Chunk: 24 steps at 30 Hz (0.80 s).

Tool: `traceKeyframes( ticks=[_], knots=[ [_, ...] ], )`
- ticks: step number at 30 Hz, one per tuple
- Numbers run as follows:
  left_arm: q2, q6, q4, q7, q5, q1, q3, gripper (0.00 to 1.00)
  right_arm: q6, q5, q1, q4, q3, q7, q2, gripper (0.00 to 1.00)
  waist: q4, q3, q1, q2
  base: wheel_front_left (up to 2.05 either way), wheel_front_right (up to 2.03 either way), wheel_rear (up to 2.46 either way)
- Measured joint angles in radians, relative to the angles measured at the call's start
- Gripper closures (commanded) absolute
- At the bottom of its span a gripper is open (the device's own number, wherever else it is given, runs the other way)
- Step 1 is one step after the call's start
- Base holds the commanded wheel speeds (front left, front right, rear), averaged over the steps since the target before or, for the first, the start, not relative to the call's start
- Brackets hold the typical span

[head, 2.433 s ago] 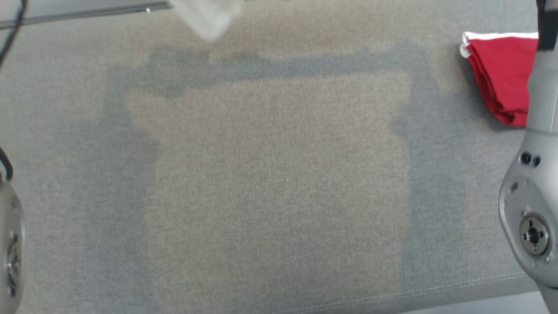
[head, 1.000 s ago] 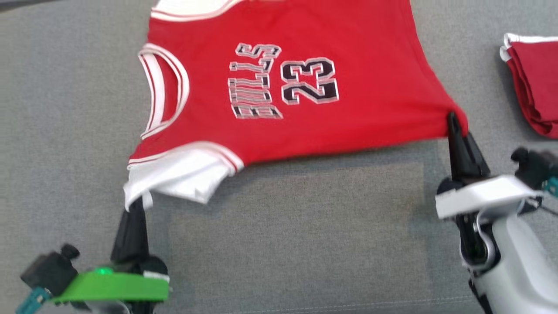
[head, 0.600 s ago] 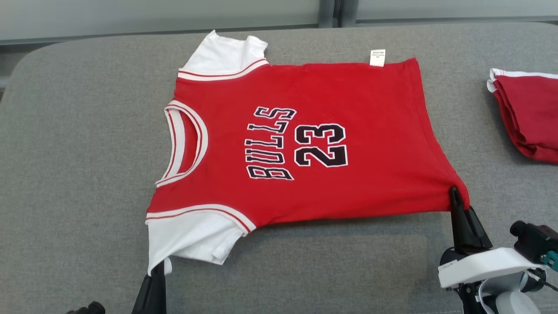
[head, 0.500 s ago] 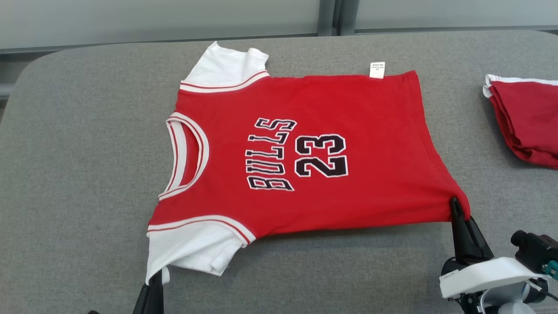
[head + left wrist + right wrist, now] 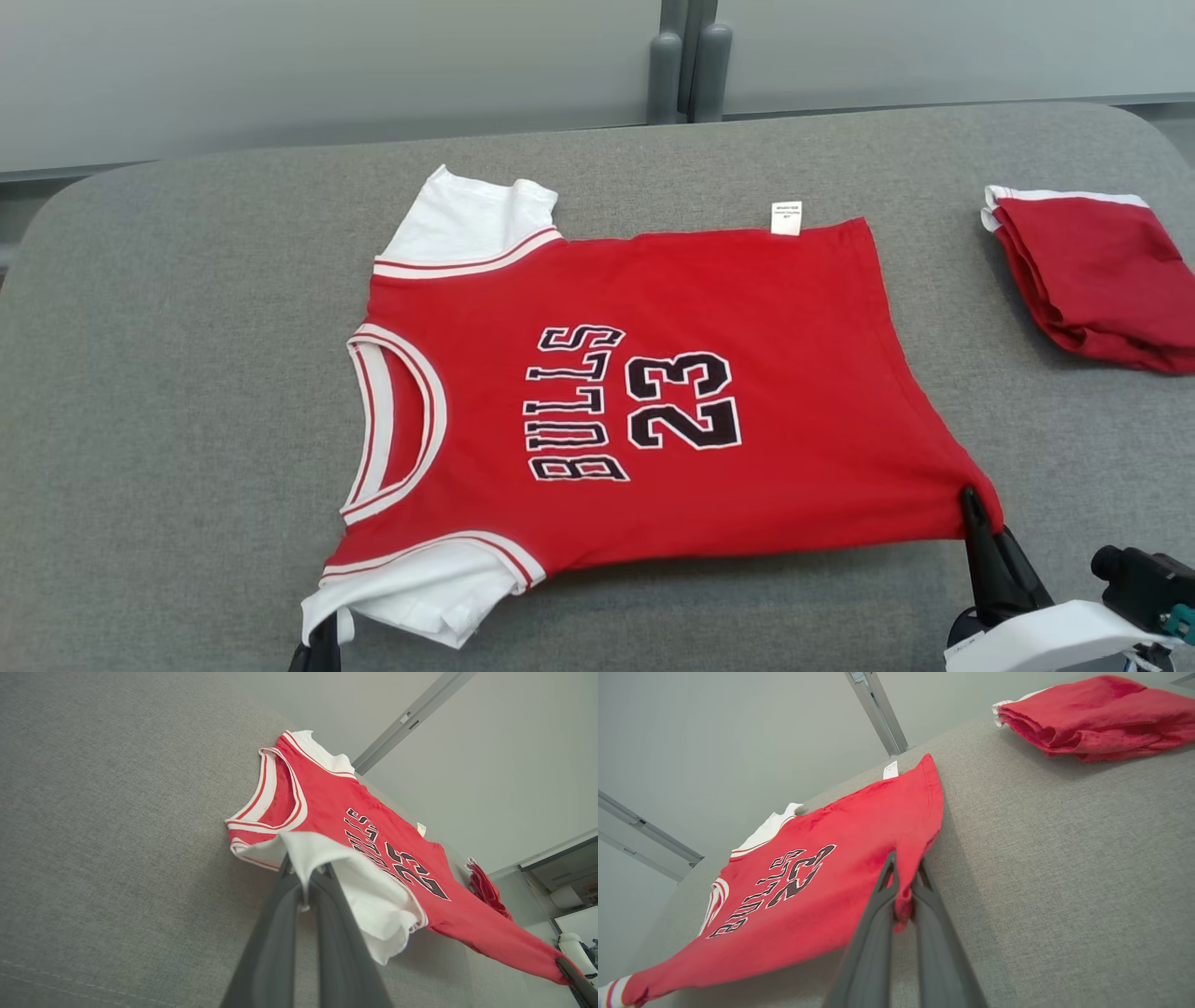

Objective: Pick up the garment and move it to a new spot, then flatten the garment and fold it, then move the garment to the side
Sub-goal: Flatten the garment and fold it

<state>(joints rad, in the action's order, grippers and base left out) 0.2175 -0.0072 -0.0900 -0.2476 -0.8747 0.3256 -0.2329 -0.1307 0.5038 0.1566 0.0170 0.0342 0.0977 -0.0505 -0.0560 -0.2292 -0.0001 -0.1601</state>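
On the grey padded table (image 5: 168, 392) in the head view, the red jersey (image 5: 672, 401) lies spread print-up, neck to the left — the right gripper (image 5: 971, 504) clamped on its near hem corner, the left gripper (image 5: 323, 644) on its white near sleeve — with a folded red garment (image 5: 1092, 280) well apart at the right. Left wrist view: both fingers pinch the white sleeve cloth. Right wrist view: the fingers are closed on the red hem corner, lifted off the table.

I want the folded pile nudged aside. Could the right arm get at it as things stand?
Probably not yet: the right gripper is shut on the jersey hem. The grey surface toward the folded pile looks free.
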Motion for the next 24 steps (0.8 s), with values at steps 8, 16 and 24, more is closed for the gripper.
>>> traceKeyframes(
  ticks=[8, 16, 24],
  knots=[
    [-0.01, -0.012, 0.022, 0.0, -0.003, -0.024, -0.01, 1.0, 0.0, 0.012, -0.004, 0.054, -0.021, -0.009, 0.001, 1.0, 0.01, 0.006, 0.0, 0.0, 0.0, 0.0, 0.0],
    [-0.027, -0.028, 0.047, 0.019, -0.041, -0.079, -0.014, 1.0, 0.0, 0.02, -0.044, 0.13, -0.021, -0.081, 0.001, 1.0, 0.001, -0.004, 0.0, 0.0003, 0.0, 0.0, 0.0],
    [-0.068, -0.046, 0.155, 0.037, -0.061, -0.206, -0.036, 1.0, 0.0, 0.052, -0.109, 0.197, 0.007, -0.184, 0.002, 1.0, -0.001, -0.008, 0.0, 0.0003, 0.0, 0.0, 0.0]
  ],
)
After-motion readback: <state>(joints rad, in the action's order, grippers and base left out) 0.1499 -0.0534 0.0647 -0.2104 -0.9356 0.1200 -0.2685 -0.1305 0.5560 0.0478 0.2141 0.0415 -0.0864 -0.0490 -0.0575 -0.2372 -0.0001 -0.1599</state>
